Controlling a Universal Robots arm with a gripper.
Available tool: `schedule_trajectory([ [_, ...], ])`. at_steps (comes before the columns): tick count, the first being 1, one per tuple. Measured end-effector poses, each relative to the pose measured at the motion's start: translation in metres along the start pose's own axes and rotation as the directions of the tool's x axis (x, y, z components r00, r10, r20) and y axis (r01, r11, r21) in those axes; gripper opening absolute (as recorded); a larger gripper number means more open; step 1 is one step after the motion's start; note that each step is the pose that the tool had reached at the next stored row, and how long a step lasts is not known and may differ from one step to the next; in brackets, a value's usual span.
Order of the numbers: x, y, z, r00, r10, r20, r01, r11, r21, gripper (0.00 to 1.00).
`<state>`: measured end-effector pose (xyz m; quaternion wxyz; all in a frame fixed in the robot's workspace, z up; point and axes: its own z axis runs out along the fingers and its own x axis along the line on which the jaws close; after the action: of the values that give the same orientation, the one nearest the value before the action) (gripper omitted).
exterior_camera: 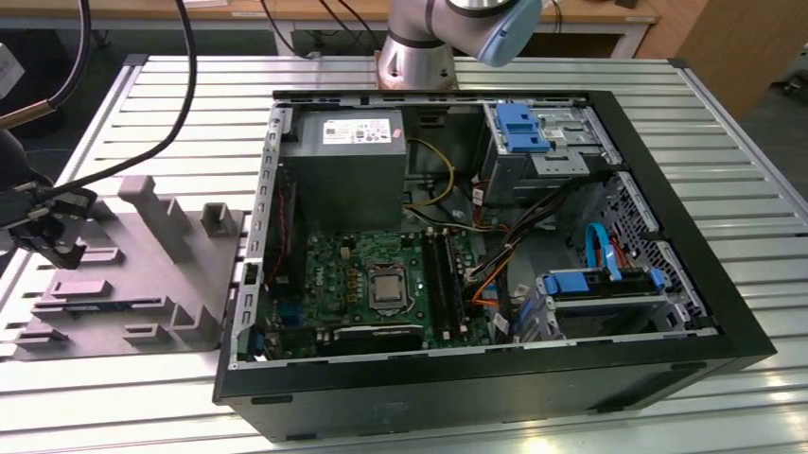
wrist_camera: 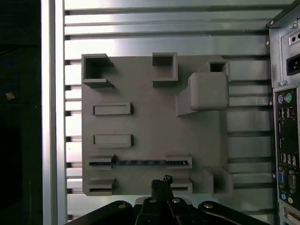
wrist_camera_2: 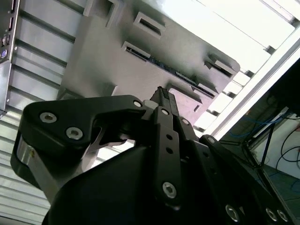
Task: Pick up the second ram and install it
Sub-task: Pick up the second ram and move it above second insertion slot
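Note:
The second ram (wrist_camera: 140, 162) is a thin dark blue-green strip standing on edge between two holders of the grey fixture plate (wrist_camera: 150, 122). In the second wrist view the same ram (wrist_camera_2: 180, 75) shows as a dark line just beyond the fingertips. My gripper (wrist_camera: 161, 181) hovers above the plate's near edge, a short way from the stick and not touching it, its black fingers pressed together with nothing between them. In the exterior view the gripper (exterior_camera: 51, 236) hangs over the plate (exterior_camera: 139, 284) at the exterior view's left, outside the computer case.
The open black computer case (exterior_camera: 493, 378) lies to the exterior view's right of the plate, with the motherboard (exterior_camera: 366, 284) and its long black memory slots (exterior_camera: 442, 274) inside. The case's rear ports (wrist_camera: 286, 154) border the plate. Tall grey blocks (exterior_camera: 139, 203) rise from the plate. Cables hang above the gripper.

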<state>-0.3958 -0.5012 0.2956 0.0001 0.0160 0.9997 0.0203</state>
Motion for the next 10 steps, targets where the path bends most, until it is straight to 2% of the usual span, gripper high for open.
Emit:
schedule_trajectory([
  [5, 0.0002, 0.0000, 0.0005, 0.9969, -0.079, -0.0032, 0.079, 0.9969, -0.0001, 0.11],
  [7, 0.0003, 0.0000, 0.0006, 0.9934, -0.115, -0.0047, 0.115, 0.9934, -0.0001, 0.11],
  [10, 0.0003, 0.0000, 0.0010, 0.9855, -0.169, -0.0069, 0.169, 0.9856, -0.0005, 0.11],
])
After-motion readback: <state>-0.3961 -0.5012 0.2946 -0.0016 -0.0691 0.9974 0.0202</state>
